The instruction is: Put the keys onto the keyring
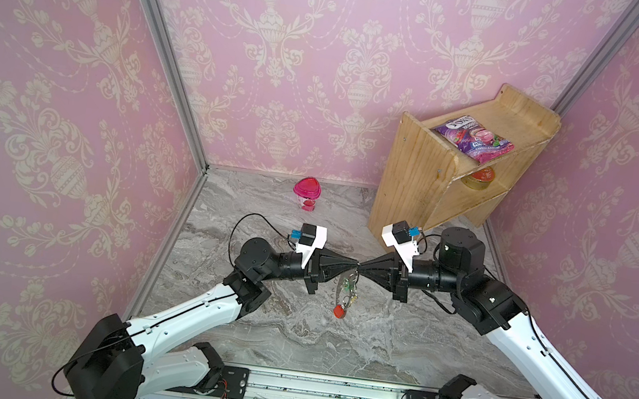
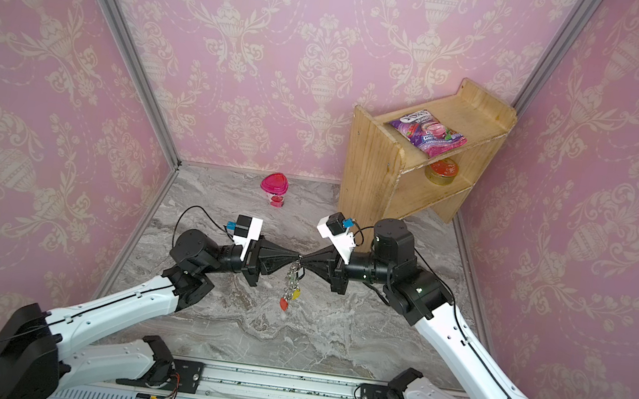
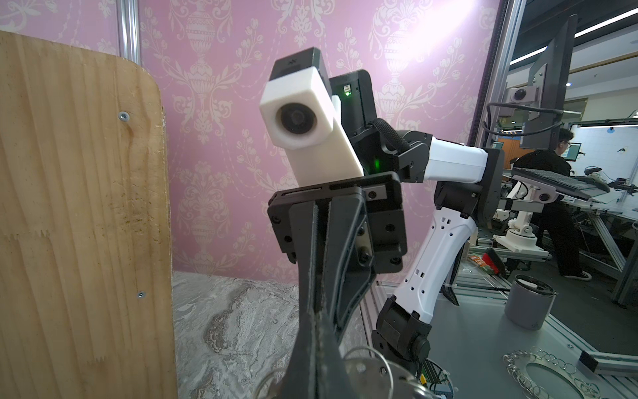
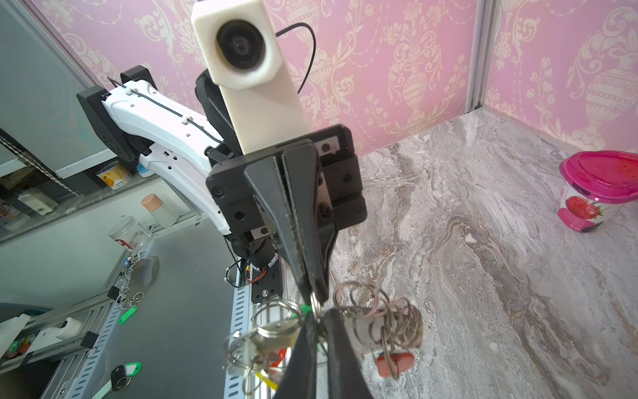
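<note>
Caught mid-air over the marble table [image 1: 291, 339], the keyring [image 1: 340, 286] hangs clear of the surface with its grey plate nearly edge-on. A fringe of small rings dangles beneath it with a red tag [image 1: 340, 311], a yellow tag [image 2: 296, 294] and a green tag [image 1: 346, 284]. It hangs from the spot where my two arms meet nose to nose. The left gripper [image 1: 355, 261] has its jaws pressed fully together, and the right wrist view shows its tips nipping a ring at the top of the bunch. The right gripper [image 1: 363, 266] has its jaws drawn almost together at that same spot, but I cannot tell whether they pinch a ring, the key or nothing. I cannot pick the key with the black-framed tag out of the tangle; a dark sliver [image 2: 302, 270] just under the right gripper's tip may be it. I judge this to be the threading step, with the left arm steadying the plate while the right works at a ring. As I read it, the next move calls for the right gripper to close tighter before the left one opens, since a tug could pull the ring out of the pinch. The pink-lidded cup [image 1: 306, 192] and the wooden shelf [image 1: 417, 180] stand well apart at the back.
</note>
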{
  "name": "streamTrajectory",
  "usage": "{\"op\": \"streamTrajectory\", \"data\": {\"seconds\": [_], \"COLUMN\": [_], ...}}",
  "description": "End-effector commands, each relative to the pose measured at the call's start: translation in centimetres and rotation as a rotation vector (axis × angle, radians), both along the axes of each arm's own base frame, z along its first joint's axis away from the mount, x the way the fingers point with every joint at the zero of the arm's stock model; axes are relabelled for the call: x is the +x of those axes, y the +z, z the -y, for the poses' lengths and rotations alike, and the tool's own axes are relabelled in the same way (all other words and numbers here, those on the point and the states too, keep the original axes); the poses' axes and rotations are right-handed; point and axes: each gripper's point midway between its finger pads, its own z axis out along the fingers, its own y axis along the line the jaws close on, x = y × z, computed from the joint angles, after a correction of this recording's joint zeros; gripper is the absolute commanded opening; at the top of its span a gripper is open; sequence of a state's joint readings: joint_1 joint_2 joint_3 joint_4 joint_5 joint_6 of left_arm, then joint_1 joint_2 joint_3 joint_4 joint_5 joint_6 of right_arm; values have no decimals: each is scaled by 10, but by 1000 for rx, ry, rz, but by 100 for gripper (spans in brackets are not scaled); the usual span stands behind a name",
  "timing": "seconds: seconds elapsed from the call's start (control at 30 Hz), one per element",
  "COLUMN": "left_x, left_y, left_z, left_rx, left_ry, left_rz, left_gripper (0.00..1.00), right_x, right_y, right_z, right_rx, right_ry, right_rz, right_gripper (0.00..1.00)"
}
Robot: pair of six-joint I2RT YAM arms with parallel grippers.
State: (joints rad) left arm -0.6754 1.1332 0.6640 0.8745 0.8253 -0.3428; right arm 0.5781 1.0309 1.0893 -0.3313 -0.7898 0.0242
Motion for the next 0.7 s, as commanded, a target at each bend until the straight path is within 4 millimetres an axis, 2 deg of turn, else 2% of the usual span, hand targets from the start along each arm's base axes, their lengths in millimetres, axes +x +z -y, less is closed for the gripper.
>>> {"op": "streamTrajectory", "data": {"seconds": [0.0, 0.37, 0.53, 0.67], "left_x": [-8, -9, -9, -8], "left_y": [24, 24, 25, 24], "left_z": [-5, -6, -6, -6], "left_rx": [-55, -58, -61, -57], "left_ry": [-14, -11, -11, -11], "left_rz": [65, 66, 66, 59], "left_gripper": [0, 0, 0, 0], "right_x": [-1, -1, 0, -2], "right_y": [-1, -3, -3, -4], "right_z": [-2, -3, -4, -4], "right_rx": [12, 16, 23, 23], "right_ry": [10, 11, 16, 22], "right_rz": [-14, -24, -35, -31], "right_gripper": [10, 8, 0, 0]}}
